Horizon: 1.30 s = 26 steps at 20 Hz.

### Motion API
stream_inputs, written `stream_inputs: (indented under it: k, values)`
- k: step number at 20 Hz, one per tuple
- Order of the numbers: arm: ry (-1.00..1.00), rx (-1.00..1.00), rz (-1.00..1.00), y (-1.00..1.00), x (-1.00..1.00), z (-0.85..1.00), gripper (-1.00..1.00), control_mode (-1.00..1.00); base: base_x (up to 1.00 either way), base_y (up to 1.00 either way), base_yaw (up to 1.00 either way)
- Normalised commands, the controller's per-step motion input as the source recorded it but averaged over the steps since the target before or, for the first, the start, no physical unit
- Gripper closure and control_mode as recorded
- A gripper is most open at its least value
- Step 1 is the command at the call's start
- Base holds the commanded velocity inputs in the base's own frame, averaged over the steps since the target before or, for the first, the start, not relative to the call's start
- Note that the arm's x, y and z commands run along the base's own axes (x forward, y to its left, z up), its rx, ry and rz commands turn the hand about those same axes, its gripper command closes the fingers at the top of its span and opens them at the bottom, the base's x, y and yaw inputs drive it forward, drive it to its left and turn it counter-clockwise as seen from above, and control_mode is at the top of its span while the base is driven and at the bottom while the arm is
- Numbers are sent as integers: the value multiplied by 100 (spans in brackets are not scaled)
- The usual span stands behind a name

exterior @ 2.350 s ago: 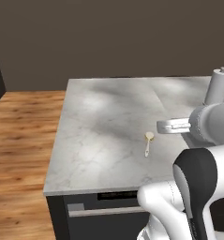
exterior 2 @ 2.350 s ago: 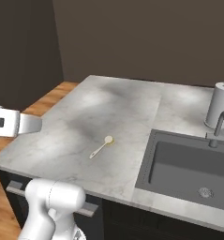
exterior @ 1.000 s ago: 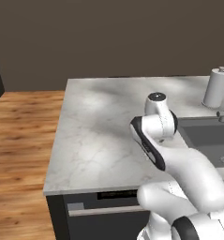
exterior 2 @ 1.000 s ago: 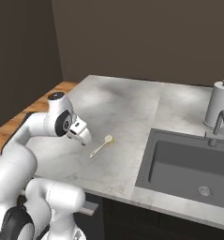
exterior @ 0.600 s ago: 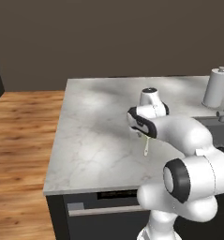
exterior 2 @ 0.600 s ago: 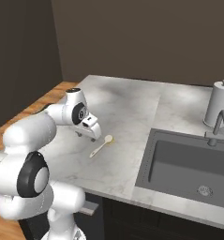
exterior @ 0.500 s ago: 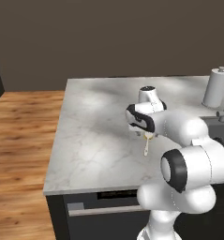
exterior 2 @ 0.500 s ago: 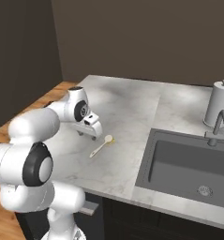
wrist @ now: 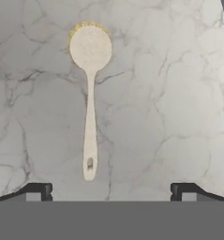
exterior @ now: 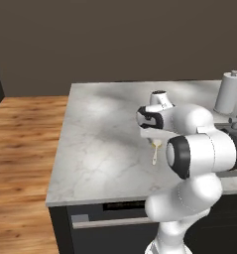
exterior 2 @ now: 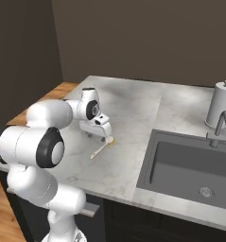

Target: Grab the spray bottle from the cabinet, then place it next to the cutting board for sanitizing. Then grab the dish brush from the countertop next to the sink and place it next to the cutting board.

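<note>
Item, left to right in the right base view: wooden floor at the far edge; claw poised low over the grey-white marbled worktop, its two tips spread wide apart and holding nothing (in the hand view they stand at the bottom corners); dish brush lying flat just on the near side of the claw, its round bristled head toward the sink; paper-towel roll upright beyond the sink, beside the faucet. Step in hand, by judgement: grasping the brush. Since the handle lies off-centre between the tips in the hand view, the claw should be centred over mid-handle, lowered straight until the tips straddle it at worktop level, and closed across the narrow width.
</note>
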Motion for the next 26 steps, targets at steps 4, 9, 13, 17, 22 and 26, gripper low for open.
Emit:
stream_inputs:
  k: [4,9,13,17,22,26]
  values:
    - [0,11,0,-12,32,-53,-100,-100,0,0,0]
    - [0,8,0,-7,28,-45,-100,-100,0,0,0]
    - [-1,0,0,0,12,-19,-100,-100,0,0,0]
    - [1,-1,0,0,30,-27,-100,-100,0,0,0]
    - [1,-2,0,0,39,-27,-100,-100,0,0,0]
    - [0,-1,0,0,31,-26,-100,-100,0,0,0]
